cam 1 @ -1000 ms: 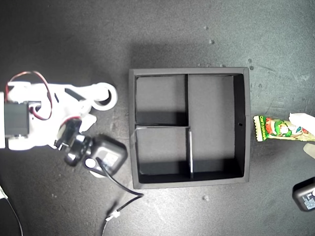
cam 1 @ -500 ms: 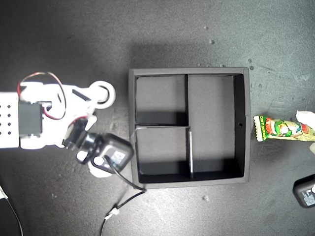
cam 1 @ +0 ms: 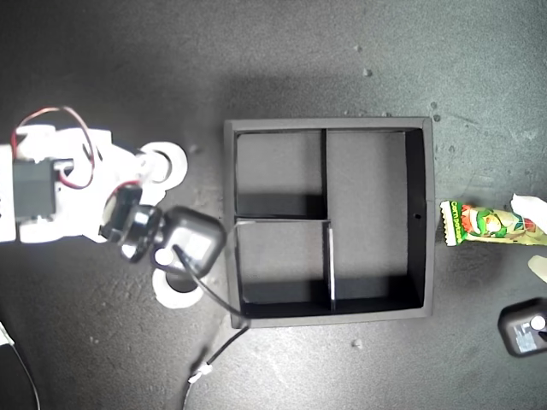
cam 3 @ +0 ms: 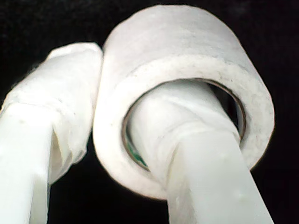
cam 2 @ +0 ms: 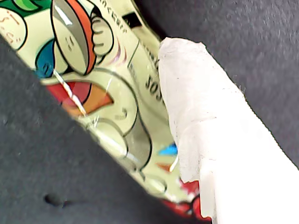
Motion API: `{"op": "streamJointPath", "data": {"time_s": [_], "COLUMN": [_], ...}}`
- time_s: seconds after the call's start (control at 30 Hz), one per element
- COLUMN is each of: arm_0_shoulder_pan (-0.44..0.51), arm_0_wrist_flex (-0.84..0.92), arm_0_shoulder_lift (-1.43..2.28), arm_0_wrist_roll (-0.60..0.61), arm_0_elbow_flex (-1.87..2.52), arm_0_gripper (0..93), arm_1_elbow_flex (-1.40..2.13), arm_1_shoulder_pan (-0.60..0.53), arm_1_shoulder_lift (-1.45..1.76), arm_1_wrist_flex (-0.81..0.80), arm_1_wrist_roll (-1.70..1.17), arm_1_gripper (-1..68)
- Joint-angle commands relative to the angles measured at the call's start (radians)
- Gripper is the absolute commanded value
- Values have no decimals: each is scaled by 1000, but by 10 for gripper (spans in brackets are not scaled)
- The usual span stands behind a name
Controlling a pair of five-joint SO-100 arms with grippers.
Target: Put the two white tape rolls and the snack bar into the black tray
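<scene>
Black tray (cam 1: pixel 423 213): centre of the dark mat, three compartments, none holding anything. First white tape roll (cam 1: pixel 164 162): at the exterior view's left, just beside the tray's outer wall, clamped by my second gripper (cam 3: pixel 117 140), one finger (cam 3: pixel 201 154) through the centre hole and the other against the outer wall (clearest in the second wrist view (cam 3: pixel 187 84)). Second white tape roll (cam 1: pixel 178 290): flat on the mat below the first, partly under the arm's camera housing. Snack bar (cam 1: pixel 479 224): exterior view's right edge, lying on the mat outside the tray. My first gripper (cam 1: pixel 534 235): one white finger (cam 2: pixel 210 140) touching the wrapper (cam 2: pixel 93 84); grip probably unclosed, cannot tell.
</scene>
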Motion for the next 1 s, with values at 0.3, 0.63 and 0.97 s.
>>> {"op": "streamJointPath", "data": {"time_s": [0.3, 0.63, 0.97], "arm_0_shoulder_pan": [15, 124, 198], "arm_0_wrist_flex": [40, 37, 69], "arm_0_shoulder_lift": [308, 176, -114], "arm_0_wrist_roll": [43, 77, 106], "arm_0_elbow_flex": [-23, -250, -566], "arm_0_gripper": [0, 1, 1], "arm_1_elbow_flex": [252, 370, 6], "arm_1_shoulder_pan": [69, 137, 189], "arm_1_shoulder_lift": [2, 15, 15], "arm_1_wrist_flex": [-313, -411, 57], "arm_1_wrist_roll": [41, 41, -89], "arm_1_gripper": [291, 162, 95]}}
